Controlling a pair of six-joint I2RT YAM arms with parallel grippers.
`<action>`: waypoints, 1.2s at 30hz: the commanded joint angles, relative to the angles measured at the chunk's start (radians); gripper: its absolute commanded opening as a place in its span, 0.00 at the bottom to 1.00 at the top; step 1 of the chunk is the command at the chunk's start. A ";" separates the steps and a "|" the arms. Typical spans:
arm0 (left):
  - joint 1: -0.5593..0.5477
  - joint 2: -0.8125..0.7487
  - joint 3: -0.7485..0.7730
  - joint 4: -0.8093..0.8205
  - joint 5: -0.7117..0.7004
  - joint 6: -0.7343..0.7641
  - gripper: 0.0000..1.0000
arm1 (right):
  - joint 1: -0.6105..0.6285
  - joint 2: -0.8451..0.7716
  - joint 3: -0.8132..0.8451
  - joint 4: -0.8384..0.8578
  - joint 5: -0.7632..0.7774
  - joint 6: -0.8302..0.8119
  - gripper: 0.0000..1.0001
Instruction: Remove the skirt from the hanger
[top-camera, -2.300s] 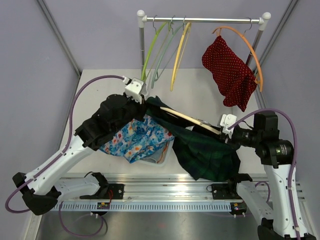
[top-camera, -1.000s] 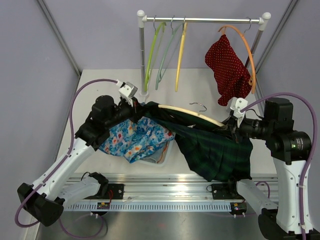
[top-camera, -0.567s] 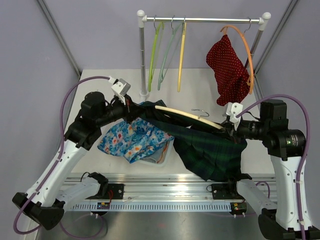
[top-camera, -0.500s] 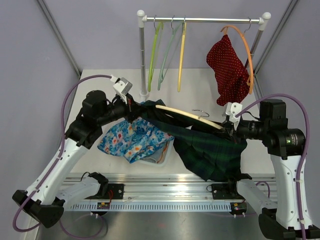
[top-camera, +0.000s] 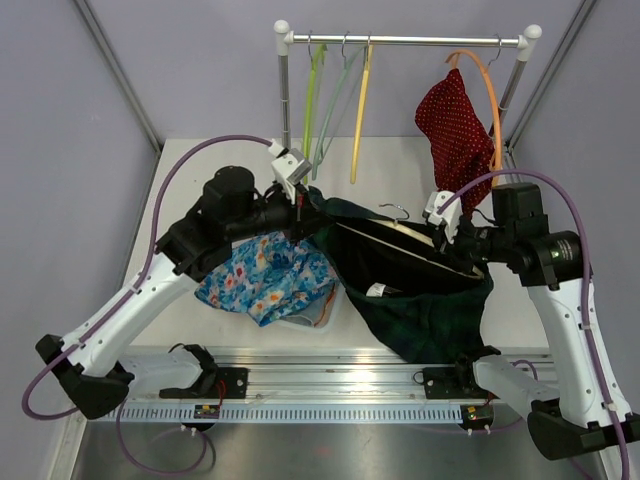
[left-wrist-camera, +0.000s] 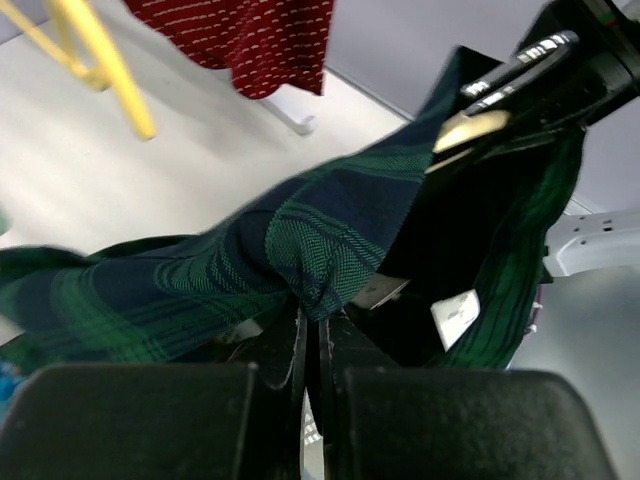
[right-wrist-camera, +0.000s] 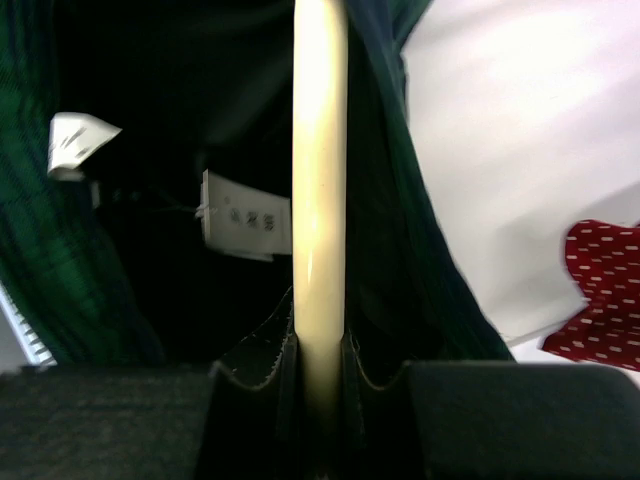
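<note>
The dark green plaid skirt (top-camera: 430, 315) hangs over the table's near right, its waist stretched open between my two grippers. My left gripper (top-camera: 305, 215) is shut on the skirt's waist edge (left-wrist-camera: 300, 230); the left wrist view shows the jaws (left-wrist-camera: 318, 318) pinching the fabric. The cream hanger (top-camera: 415, 234) lies across the open waist with its wire hook pointing to the back. My right gripper (top-camera: 455, 250) is shut on the hanger's arm (right-wrist-camera: 320, 150), with the jaws (right-wrist-camera: 320, 340) tight on the bar. White labels (right-wrist-camera: 245, 215) show inside the skirt (right-wrist-camera: 60, 260).
A blue floral garment (top-camera: 265, 280) lies in a pile under the left arm. At the back stands a rack (top-camera: 400, 41) with empty green (top-camera: 310, 100) and yellow (top-camera: 360, 100) hangers. A red dotted garment (top-camera: 455, 125) hangs on an orange hanger, close behind the right gripper.
The left gripper has swung right with the skirt's edge, pulling the waist wide open. The right gripper has shifted a little toward the rack with the hanger.
</note>
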 joint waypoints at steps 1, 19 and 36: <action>-0.078 0.041 0.104 0.078 0.005 -0.030 0.00 | 0.016 0.042 0.113 0.049 0.099 0.052 0.00; -0.192 0.072 0.201 0.098 -0.073 -0.047 0.00 | 0.263 0.145 0.068 0.096 0.519 0.128 0.00; -0.201 0.144 0.137 0.003 -0.184 0.117 0.00 | 0.332 0.194 0.251 -0.005 0.359 0.157 0.00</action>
